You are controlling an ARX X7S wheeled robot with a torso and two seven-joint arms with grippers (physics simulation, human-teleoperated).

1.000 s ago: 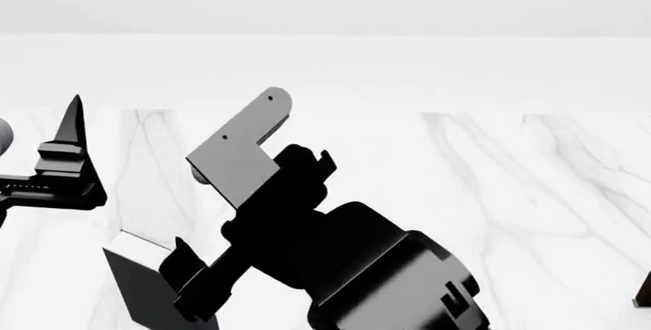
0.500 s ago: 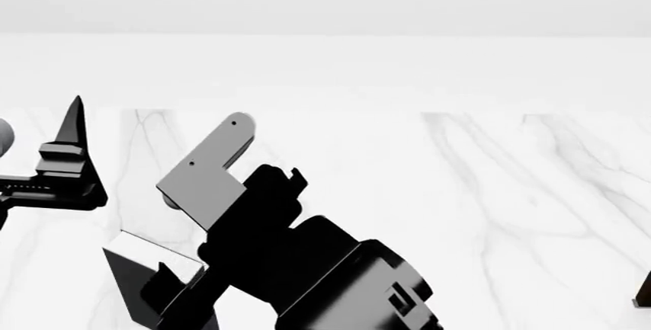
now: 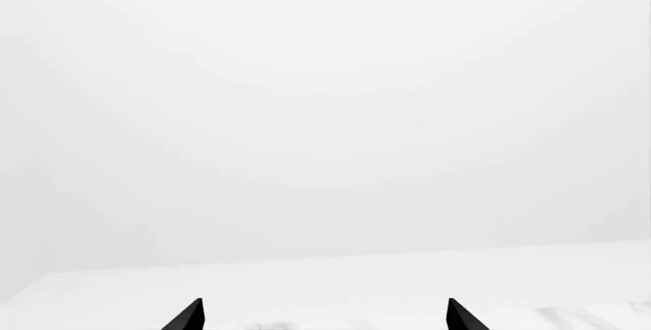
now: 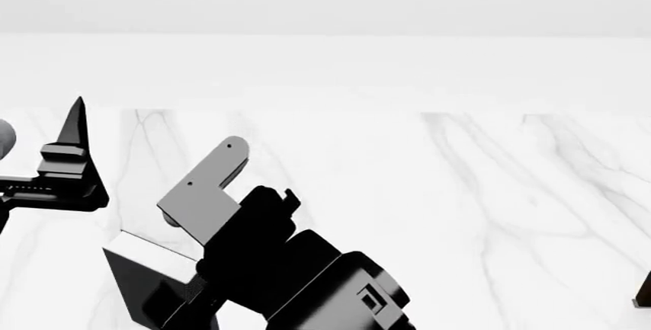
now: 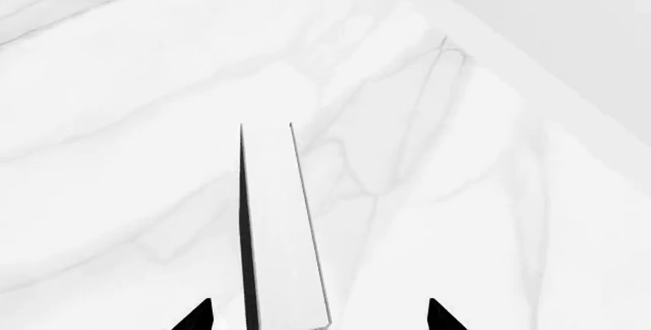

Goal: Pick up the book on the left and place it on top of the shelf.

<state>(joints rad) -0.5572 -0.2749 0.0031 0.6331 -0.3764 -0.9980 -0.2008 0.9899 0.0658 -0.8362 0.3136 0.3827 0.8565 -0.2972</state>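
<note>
On the marble table, the right gripper, spread, apparently straddles the book.

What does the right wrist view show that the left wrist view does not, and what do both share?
Only the right wrist view shows the book, seen edge-on with its white pages and black cover, standing between the right gripper fingertips, which are spread apart on either side of it. Faint grey veins lie beyond on the marble.

Only the left wrist view shows a mostly blank white wall, with the left gripper open and nothing between its tips.

Both share two dark fingertips at the lower edge and the white marble table.
</note>
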